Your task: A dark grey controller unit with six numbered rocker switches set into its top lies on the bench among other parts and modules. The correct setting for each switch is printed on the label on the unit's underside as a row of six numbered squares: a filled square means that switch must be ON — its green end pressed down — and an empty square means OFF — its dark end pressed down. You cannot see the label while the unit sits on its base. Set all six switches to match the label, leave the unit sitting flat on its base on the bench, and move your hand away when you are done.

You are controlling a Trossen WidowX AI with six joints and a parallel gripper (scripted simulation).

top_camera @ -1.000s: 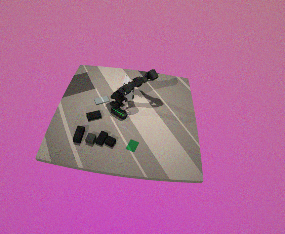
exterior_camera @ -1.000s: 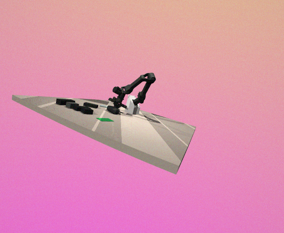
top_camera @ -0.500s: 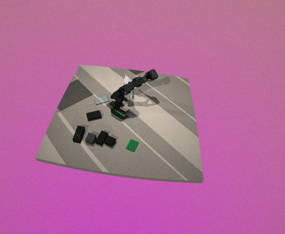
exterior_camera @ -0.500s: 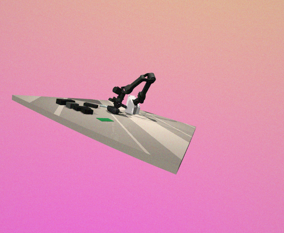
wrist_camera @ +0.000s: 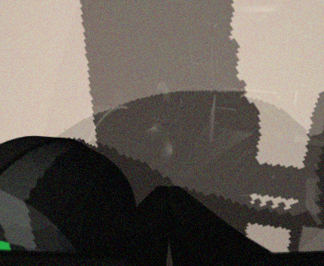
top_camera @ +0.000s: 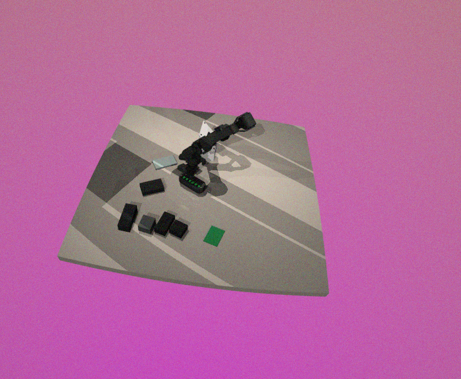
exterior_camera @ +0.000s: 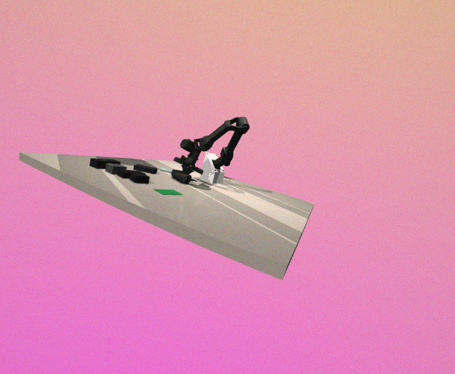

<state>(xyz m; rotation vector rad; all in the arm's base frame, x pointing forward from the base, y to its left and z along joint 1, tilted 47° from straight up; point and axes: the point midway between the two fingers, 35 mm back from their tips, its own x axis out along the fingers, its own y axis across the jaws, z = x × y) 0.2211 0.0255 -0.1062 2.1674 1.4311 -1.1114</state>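
The dark grey controller unit sits upright on the bench, close in front of the arm. Several green switch ends show along its top in the top view. One green piece shows at the lower left of the wrist view. Single switch settings are too small to read, and the underside label is hidden. My gripper is shut and empty. Its fingertips point down close beside the unit, on the arm's side. I cannot tell whether they touch it.
A pale flat plate lies left of the arm. A dark block lies nearer the front. Further dark blocks and a grey block stand front left. A green square lies in front. The arm's white stand is behind the unit.
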